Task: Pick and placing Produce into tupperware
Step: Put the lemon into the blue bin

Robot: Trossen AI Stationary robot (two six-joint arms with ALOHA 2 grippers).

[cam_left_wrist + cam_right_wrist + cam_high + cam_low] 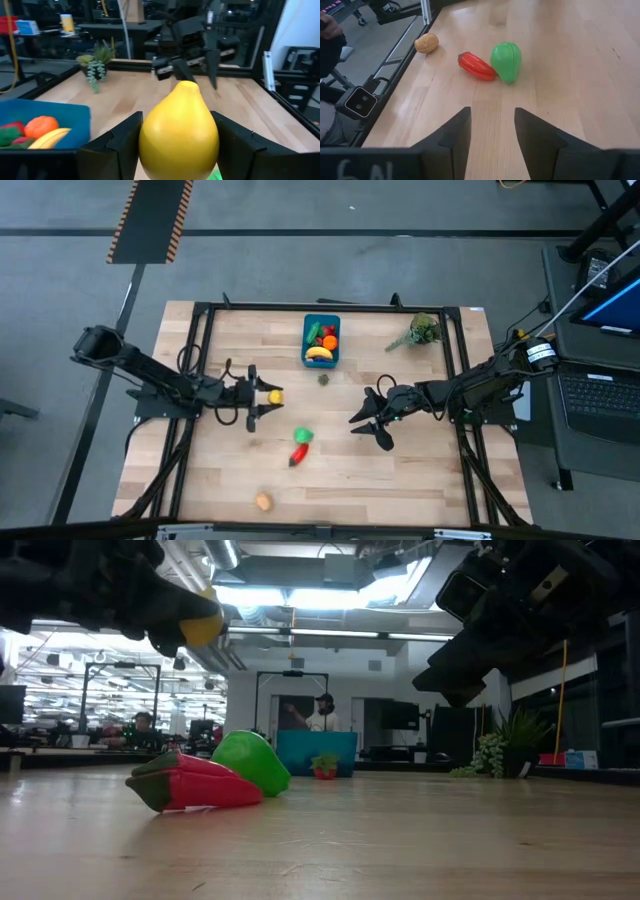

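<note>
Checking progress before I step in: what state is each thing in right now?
left gripper: shut on yellow lemon, raised off the table
yellow lemon: held, in the air
right gripper: open, empty, above the table
tupperware: lidless, partly filled with produce
red pepper: lying on the table, touching the green toy
green toy: on the table
tan toy: on the table, apart
plant sprig: on the table

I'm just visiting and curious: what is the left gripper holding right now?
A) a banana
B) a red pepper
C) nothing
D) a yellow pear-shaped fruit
D: the left gripper is closed on a yellow fruit between its fingers, held up off the table.
</note>
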